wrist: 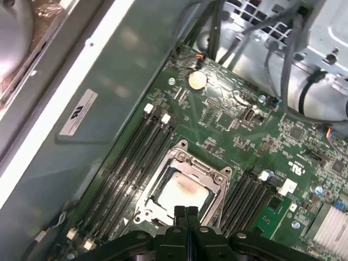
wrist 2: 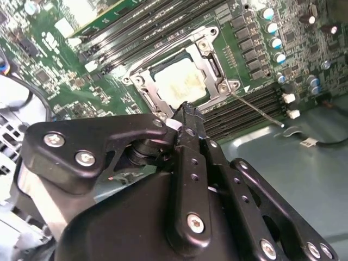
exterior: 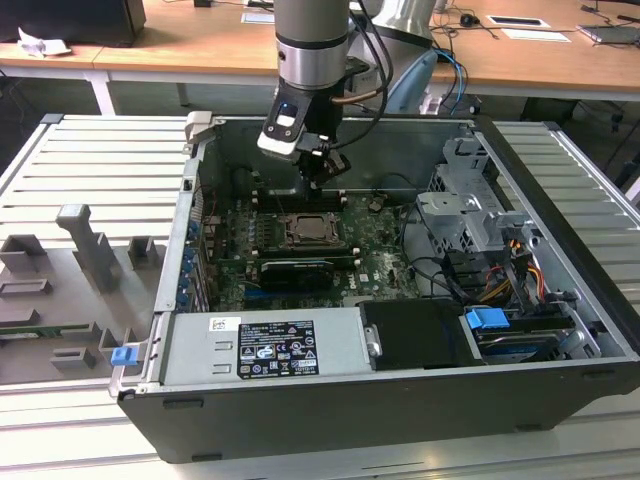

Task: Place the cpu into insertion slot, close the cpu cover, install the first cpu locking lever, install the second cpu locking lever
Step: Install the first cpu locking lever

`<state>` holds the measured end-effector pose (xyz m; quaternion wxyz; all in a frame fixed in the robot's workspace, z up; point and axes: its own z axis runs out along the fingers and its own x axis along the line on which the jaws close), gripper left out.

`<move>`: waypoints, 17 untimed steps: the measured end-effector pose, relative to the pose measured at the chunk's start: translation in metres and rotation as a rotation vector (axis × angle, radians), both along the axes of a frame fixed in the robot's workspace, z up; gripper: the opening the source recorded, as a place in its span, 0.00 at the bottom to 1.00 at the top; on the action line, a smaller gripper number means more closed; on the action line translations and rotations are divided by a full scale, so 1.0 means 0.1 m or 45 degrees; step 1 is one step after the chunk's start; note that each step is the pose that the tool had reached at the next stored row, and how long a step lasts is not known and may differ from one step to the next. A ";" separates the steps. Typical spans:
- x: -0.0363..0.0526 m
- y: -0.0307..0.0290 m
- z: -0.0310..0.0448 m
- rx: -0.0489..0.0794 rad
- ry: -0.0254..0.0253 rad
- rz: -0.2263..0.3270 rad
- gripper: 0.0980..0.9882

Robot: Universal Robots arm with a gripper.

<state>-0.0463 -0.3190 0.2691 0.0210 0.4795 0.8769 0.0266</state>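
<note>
The cpu lies in the insertion slot on the green board, its pale metal top showing through the cut-out of the cpu cover. The cover lies flat over it. A thin metal locking lever sticks out from one corner of the socket, across the memory slots. My gripper hangs just above the socket's edge. Its black fingers are shut together with nothing between them.
Long black memory slots run along both sides of the socket. The open computer case walls in the board. A metal drive cage with cables stands at the exterior view's right. A black card and the power supply sit nearer the front.
</note>
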 end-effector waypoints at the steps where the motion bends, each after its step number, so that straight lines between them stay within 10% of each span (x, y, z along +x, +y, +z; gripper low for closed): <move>1: 0.000 0.000 0.000 0.000 0.0001 0.016 0.01; 17: 0.000 0.000 0.000 -0.001 0.0001 0.371 0.01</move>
